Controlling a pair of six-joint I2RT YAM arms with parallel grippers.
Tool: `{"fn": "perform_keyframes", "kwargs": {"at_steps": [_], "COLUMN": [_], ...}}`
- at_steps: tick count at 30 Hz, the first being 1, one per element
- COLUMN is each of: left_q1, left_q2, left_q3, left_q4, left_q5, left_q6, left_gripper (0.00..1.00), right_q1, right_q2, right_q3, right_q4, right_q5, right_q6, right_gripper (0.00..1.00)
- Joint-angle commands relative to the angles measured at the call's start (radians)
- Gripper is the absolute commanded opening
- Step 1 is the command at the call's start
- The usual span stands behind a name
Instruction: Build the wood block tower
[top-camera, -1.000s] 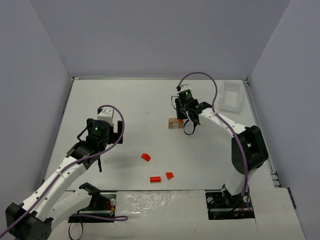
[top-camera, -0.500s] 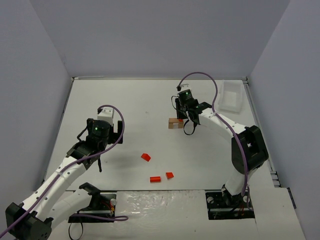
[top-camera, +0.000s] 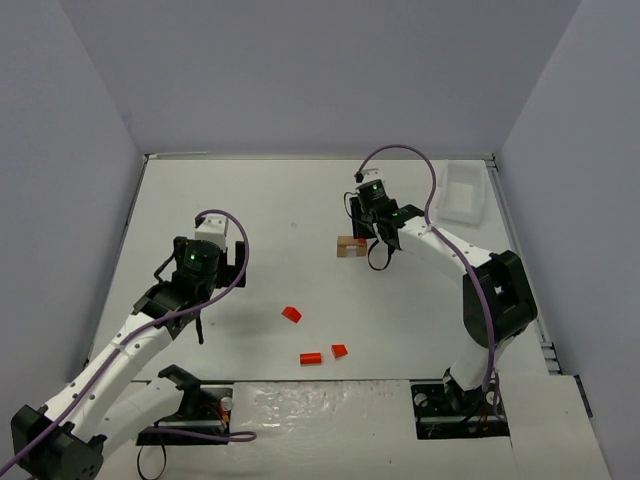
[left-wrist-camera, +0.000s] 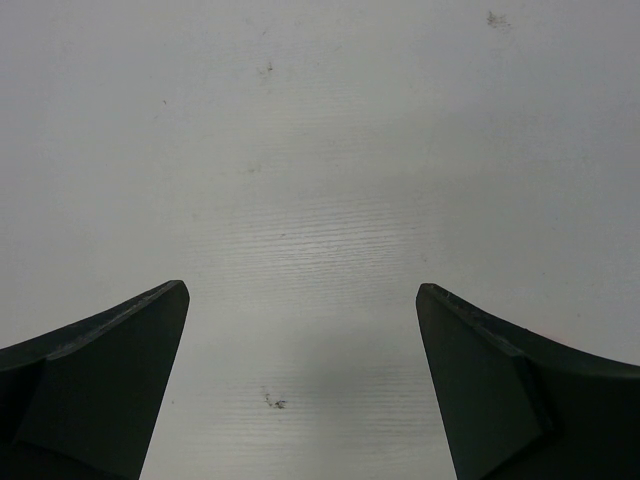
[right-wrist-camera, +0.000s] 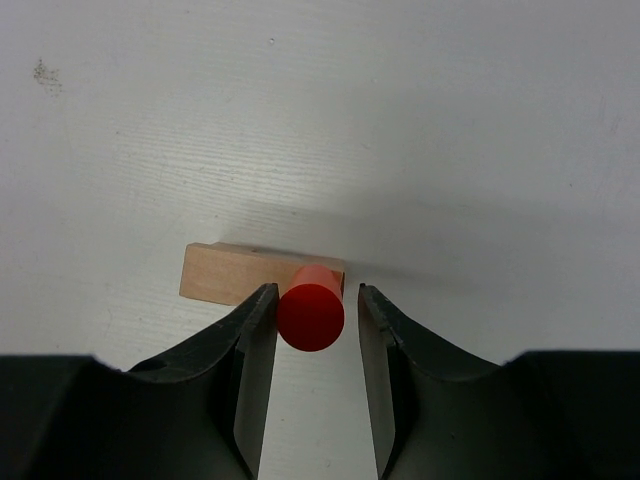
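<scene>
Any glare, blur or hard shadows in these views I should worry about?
Top external: even, soft light, faint shadows; mottled glare on the near strip between the bases. Left wrist: table grain sharp, left pincer near-black, little detail. Right wrist: red cylinder and tan block crisp, soft shadow behind the block.

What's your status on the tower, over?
Left gripper open, empty. Right gripper open, jaws flanking red cylinder standing on tan block. Three red pieces loose on table. Nothing in the way.
</scene>
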Motion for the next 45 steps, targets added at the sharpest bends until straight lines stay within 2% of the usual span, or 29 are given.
{"fn": "perform_keyframes", "kwargs": {"at_steps": [1,5,12,16,20,26,31,36,41,45], "left_q1": [0.01,0.01,0.008,0.002,-0.029,-0.2,-0.307,-0.407,-0.514,-0.526], "left_q2": [-0.003,-0.004,-0.003,0.003,0.025,0.122,0.305,0.416,0.525,0.554], "left_q3": [0.013,0.012,0.013,0.027,0.059,0.099,0.15,0.174,0.201,0.21], "left_q4": [0.059,0.061,0.056,0.028,-0.027,-0.091,-0.093,-0.09,-0.098,-0.102], "left_q5": [0.004,0.006,0.056,0.168,0.338,0.461,0.592,0.679,0.703,0.696], "left_q6": [0.014,0.013,0.012,-0.01,0.02,0.122,0.182,0.22,0.245,0.246], "left_gripper": [0.97,0.97,0.97,0.97,0.96,0.9,0.82,0.73,0.68,0.62], "right_q1": [-0.003,-0.005,-0.005,-0.01,-0.056,-0.158,-0.237,-0.302,-0.34,-0.357], "right_q2": [-0.044,-0.051,-0.095,-0.17,-0.269,-0.401,-0.473,-0.532,-0.57,-0.583], "right_q3": [0.008,0.011,0.038,0.05,0.018,-0.079,-0.142,-0.191,-0.216,-0.226], "right_q4": [0.028,0.028,0.022,0.003,-0.001,-0.001,-0.005,-0.007,-0.009,-0.011], "right_q5": [0.022,0.022,-0.007,-0.02,-0.089,-0.172,-0.215,-0.259,-0.289,-0.306], "right_q6": [0.004,0.001,-0.001,-0.015,-0.018,-0.029,-0.032,-0.027,-0.026,-0.031], "right_gripper": [0.37,0.4,0.52,0.57,0.58,0.59,0.59,0.59,0.6,0.6]}}
